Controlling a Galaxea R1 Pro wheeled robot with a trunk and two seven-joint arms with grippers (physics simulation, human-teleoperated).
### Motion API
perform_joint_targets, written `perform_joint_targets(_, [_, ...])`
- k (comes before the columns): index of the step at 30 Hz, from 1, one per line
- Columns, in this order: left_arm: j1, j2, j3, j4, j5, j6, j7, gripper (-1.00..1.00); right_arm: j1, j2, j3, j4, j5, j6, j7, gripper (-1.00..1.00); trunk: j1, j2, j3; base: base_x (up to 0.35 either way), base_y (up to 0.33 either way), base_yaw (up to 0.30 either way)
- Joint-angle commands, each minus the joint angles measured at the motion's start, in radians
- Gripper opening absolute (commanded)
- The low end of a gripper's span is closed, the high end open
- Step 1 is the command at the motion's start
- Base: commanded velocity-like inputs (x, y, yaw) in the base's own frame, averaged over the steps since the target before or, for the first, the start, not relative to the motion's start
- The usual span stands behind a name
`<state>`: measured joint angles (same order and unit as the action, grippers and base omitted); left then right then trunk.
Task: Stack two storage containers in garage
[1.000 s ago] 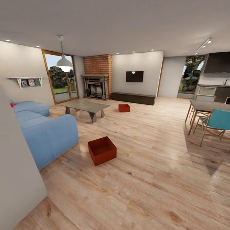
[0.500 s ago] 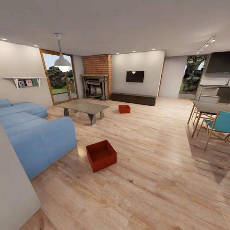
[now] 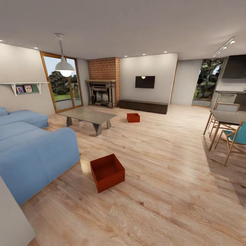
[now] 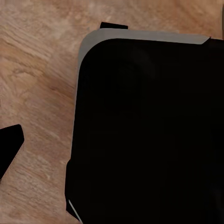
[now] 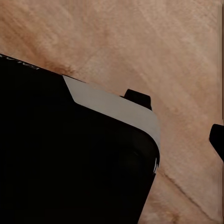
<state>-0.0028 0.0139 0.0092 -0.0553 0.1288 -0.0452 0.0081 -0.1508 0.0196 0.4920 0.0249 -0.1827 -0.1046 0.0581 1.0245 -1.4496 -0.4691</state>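
Two red bins on wood floor: near one [image 3: 107, 172] beside sofa edge [image 3: 70, 150], far one [image 3: 133, 117] past grey table [image 3: 89, 116]; open planks between. Pincer states: cannot tell.

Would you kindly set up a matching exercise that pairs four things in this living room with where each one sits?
Things:
1. near container
2. far container
3. sofa
4. teal chair

Places:
A. at the dining table on the right
B. along the left side
C. on the wood floor just off the sofa's end
D. on the floor between the grey low table and the dark TV bench

Pairs: 1-C, 2-D, 3-B, 4-A
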Motion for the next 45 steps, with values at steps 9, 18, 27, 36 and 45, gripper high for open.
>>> perform_joint_targets(9, [-0.001, 0.000, 0.000, 0.000, 0.008, -0.002, 0.001, 1.00, -0.001, 0.000, 0.007, 0.003, -0.011, -0.004, 0.005, 1.00, 0.001, 0.000, -0.001, 0.321, 0.000, 0.000])
perform_joint_targets(18, [0.000, 0.000, 0.000, 0.000, 0.008, -0.002, 0.001, 1.00, -0.001, 0.000, 0.007, 0.003, -0.011, -0.004, 0.005, 1.00, 0.001, 0.000, -0.001, 0.321, 0.000, 0.000])
perform_joint_targets(27, [0.000, 0.000, 0.000, 0.000, 0.008, -0.002, 0.001, 1.00, -0.001, 0.000, 0.007, 0.003, -0.011, -0.005, 0.005, 1.00, 0.001, 0.000, -0.001, 0.321, 0.000, 0.000])
perform_joint_targets(36, [-0.001, 0.000, 0.000, 0.000, 0.008, -0.002, 0.001, 1.00, -0.001, 0.000, 0.007, 0.003, -0.011, -0.005, 0.005, 1.00, 0.001, 0.000, -0.001, 0.321, 0.000, 0.000])
perform_joint_targets(45, [-0.001, 0.000, 0.000, 0.000, 0.008, -0.002, 0.001, 1.00, -0.001, 0.000, 0.007, 0.003, -0.011, -0.005, 0.005, 1.00, 0.001, 0.000, -0.001, 0.321, 0.000, 0.000])
